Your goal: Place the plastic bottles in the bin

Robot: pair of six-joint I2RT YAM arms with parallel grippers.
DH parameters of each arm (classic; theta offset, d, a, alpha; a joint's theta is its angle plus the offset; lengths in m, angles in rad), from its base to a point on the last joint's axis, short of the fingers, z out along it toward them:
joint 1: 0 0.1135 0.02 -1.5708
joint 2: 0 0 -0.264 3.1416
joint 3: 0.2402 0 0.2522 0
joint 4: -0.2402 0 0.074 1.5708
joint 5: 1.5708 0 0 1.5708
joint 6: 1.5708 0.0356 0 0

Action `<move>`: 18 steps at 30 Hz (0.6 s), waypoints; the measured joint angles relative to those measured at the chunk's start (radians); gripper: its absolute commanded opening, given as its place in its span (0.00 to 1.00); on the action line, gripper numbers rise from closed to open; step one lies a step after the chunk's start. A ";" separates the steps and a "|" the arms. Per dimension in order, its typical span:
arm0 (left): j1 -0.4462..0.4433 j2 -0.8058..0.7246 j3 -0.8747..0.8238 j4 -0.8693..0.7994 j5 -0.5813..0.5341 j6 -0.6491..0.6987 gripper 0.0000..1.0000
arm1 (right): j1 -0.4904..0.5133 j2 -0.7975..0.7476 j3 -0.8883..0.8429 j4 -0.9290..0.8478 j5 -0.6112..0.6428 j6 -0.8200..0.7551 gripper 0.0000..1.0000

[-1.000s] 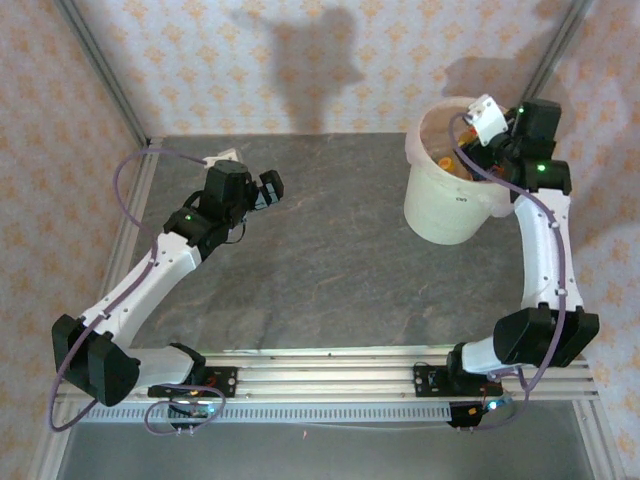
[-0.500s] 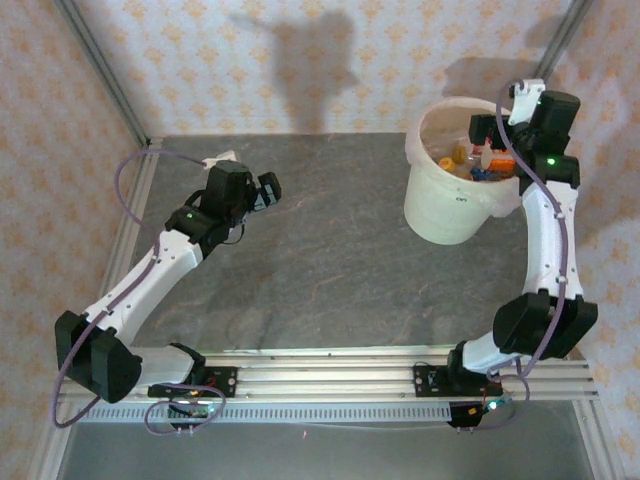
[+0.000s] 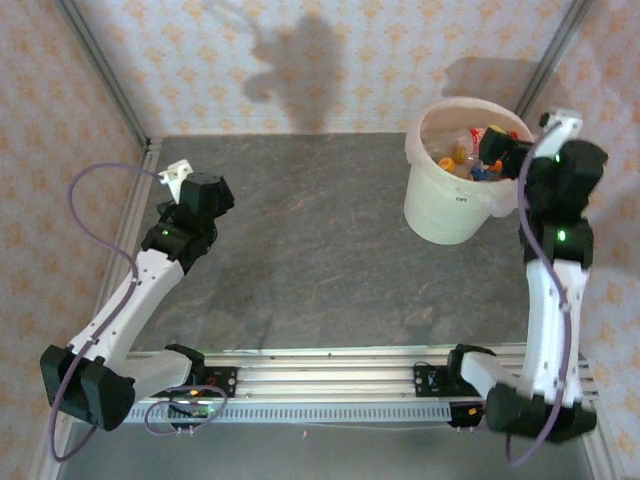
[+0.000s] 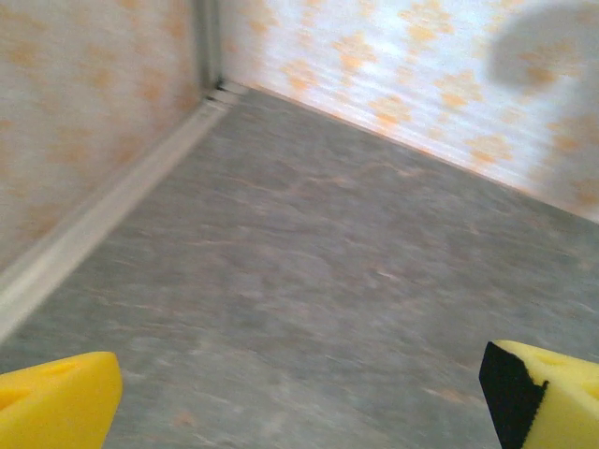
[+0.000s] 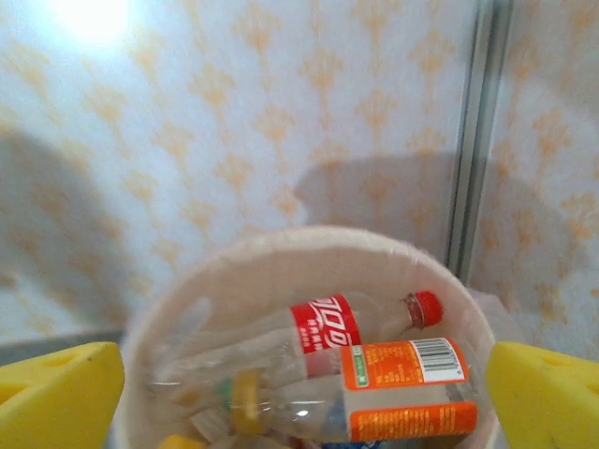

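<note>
Plastic bottles (image 3: 468, 158): every one I can see lies inside the bin (image 3: 447, 218), piled up. In the right wrist view a red-label bottle (image 5: 329, 327) with a red cap lies across the pile, and an orange-label bottle (image 5: 404, 391) lies just in front of it, touching it. The bin stands at the far right corner of the tabletop (image 3: 320, 270), upright.

Right gripper (image 3: 495, 150) hangs over the bin's right rim. Its yellow pads (image 5: 56, 393) are spread wide with nothing between them, so it's empty. Left gripper (image 4: 298, 398) is well apart from the bin, near the tabletop's left edge and aimed at the far left corner. It is fully spread too, pads (image 4: 56, 402) wide, holding nothing.

Judgement: the task looks done or nearly so.

Risks:
- If the right arm pulls back low, a finger or its purple cable (image 3: 522, 190) could catch the rim and shove or tip the bin.
- The top bottles look loose, so a knock could roll one out.
- The left arm's cable loop (image 3: 95, 215) bulges out past the left edge toward the wall, so a fast swing could snag it.

Hard to tell:
- Bottle count, since the lower ones are buried and crushed together.
- How high the pile sits against the rim.
- The tabletop behind the bin and under the right arm is hidden.
- The left wrist view is blurred.
- The right wrist view cuts off the bin's near side.
</note>
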 measured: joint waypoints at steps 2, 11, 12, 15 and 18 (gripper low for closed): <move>0.042 -0.001 -0.029 0.016 -0.031 0.028 1.00 | 0.000 -0.113 -0.095 0.042 0.013 0.064 0.99; 0.188 -0.001 -0.282 0.286 -0.049 0.201 1.00 | 0.000 -0.278 -0.576 0.110 0.105 0.286 0.99; 0.209 0.006 -0.323 0.330 -0.027 0.212 1.00 | 0.000 -0.266 -0.607 0.114 0.111 0.296 0.99; 0.273 0.073 -0.416 0.455 0.052 0.251 1.00 | 0.000 -0.203 -0.729 0.181 0.146 0.325 0.99; 0.289 0.183 -0.440 0.559 0.126 0.293 1.00 | 0.000 -0.122 -0.830 0.269 0.187 0.334 0.99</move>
